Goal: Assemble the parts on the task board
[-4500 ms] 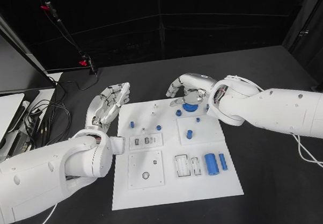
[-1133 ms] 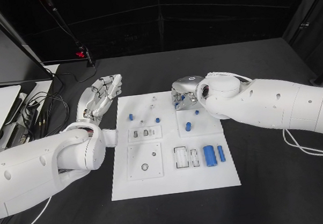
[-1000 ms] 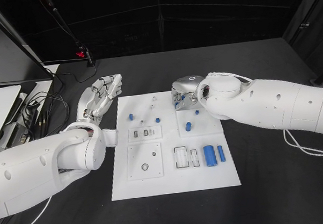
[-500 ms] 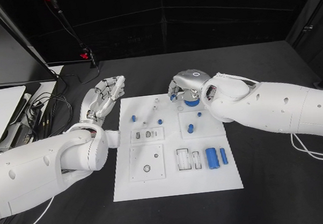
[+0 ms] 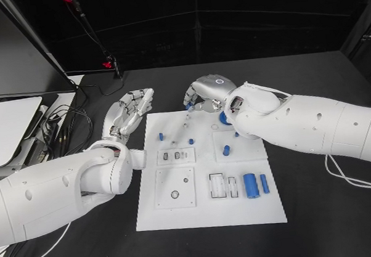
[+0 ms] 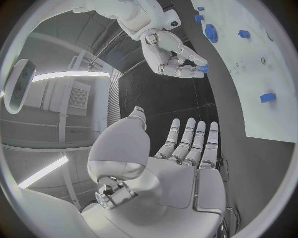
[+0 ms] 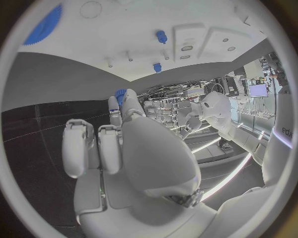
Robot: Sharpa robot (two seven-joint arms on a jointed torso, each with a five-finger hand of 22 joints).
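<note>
Small blue part (image 6: pixel 202 69) now pinched in right robot hand (image 5: pixel 202 97), lifted above far edge of task board (image 5: pixel 210 206); blue gear (image 5: pixel 224 118) partly hidden by right wrist near far right corner. Pick done, insertion pending. Left robot hand (image 5: pixel 132 111) wide, empty, off far left corner over worktop (image 5: pixel 336 199).

Matt white task board (image 5: pixel 206 191), glossy blue plastic parts (image 5: pixel 251 185), matt black table (image 5: pixel 336 199), silvery metallic-looking right hand (image 5: pixel 202 96)

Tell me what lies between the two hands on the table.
In the head view, between the left hand and right hand lies bare black table and the task board's far edge.
</note>
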